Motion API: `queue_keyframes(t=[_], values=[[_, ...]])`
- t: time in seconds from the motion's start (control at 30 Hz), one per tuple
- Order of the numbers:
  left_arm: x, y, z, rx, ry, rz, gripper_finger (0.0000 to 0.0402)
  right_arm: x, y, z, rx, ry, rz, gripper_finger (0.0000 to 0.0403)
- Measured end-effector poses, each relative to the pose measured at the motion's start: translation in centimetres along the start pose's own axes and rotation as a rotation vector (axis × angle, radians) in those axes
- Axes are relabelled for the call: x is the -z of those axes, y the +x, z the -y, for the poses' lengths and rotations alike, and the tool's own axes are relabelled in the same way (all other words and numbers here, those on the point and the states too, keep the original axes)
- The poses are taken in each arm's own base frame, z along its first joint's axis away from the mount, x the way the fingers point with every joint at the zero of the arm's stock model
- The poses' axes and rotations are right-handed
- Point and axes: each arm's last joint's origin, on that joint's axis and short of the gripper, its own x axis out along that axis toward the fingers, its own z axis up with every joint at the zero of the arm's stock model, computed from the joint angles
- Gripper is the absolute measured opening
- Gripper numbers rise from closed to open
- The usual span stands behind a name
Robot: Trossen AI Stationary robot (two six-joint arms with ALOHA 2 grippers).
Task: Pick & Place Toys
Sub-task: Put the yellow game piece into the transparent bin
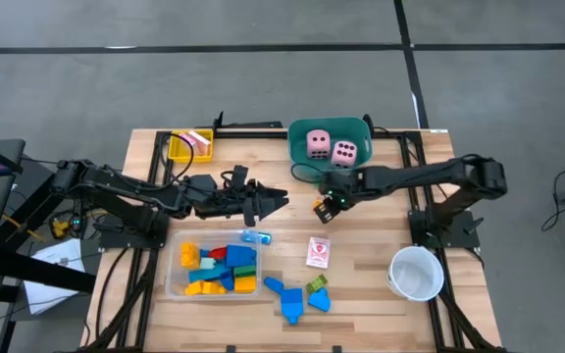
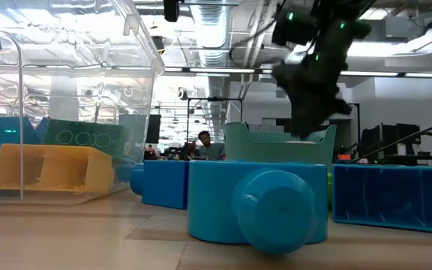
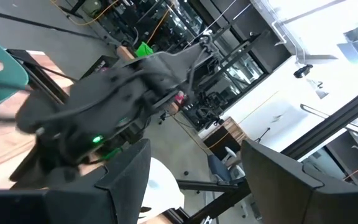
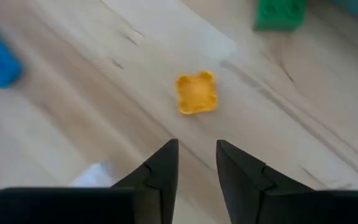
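**Over the table's middle, both grippers hung with nothing held**

Above the table [image 1: 361,294], the right gripper [image 1: 320,208] hung just in front of the teal tub [image 1: 298,147]. Its two fingers [image 4: 160,168] stood close together with a narrow gap, and nothing was between them. Under it, a small orange block [image 4: 197,93] lay loose on the wood, apart from the fingers, with a green block [image 4: 279,14] further off.

The left gripper [image 1: 281,200] pointed toward the right one, above the table and a little apart from it. Its fingers [image 3: 129,171] stood well apart and held nothing.

Two pink dice [image 1: 331,148] sat side by side in the tub. A clear tray [image 1: 172,284] near the front edge held many blocks [image 1: 222,270] in blue, yellow, red and green. A small light-blue block [image 1: 256,236] lay just behind this tray. More blue blocks [image 1: 290,297] and one green piece lay loose to the right of the tray. A pink-white card [image 1: 318,252] lay flat near the middle. Another card [image 1: 202,141] leaned in the yellow tray [image 1: 177,149] at the back left. A white cup [image 1: 417,273] stood at the right.
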Motion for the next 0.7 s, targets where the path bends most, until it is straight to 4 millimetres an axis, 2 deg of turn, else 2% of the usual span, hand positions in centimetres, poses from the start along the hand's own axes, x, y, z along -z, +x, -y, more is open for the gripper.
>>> queue_keyframes(t=[0.2, 0.33, 0.47, 0.6, 0.7], values=[[0.0, 0.0, 0.0, 0.000, 0.000, 0.001, 0.0245, 0.3, 2.8, -0.6, 0.032, -0.016, -0.044, 0.0102], [0.0, 0.0, 0.1, 0.000, -0.001, 0.002, 0.0245, 0.6, 2.6, -1.7, -0.018, -0.040, -0.010, 0.0122], [0.0, 0.0, 0.0, -0.001, -0.001, 0.001, 0.0245, 0.5, 2.1, -2.0, -0.028, -0.014, 0.031, 0.0164], [0.0, 0.0, 0.0, -0.001, -0.001, 0.001, 0.0245, 0.2, 2.3, -1.3, 0.019, 0.051, 0.040, 0.0212], [0.0, 0.0, 0.0, -0.001, -0.001, 0.001, 0.0245, -0.2, 2.3, -0.5, 0.051, 0.108, 0.031, 0.0230]])
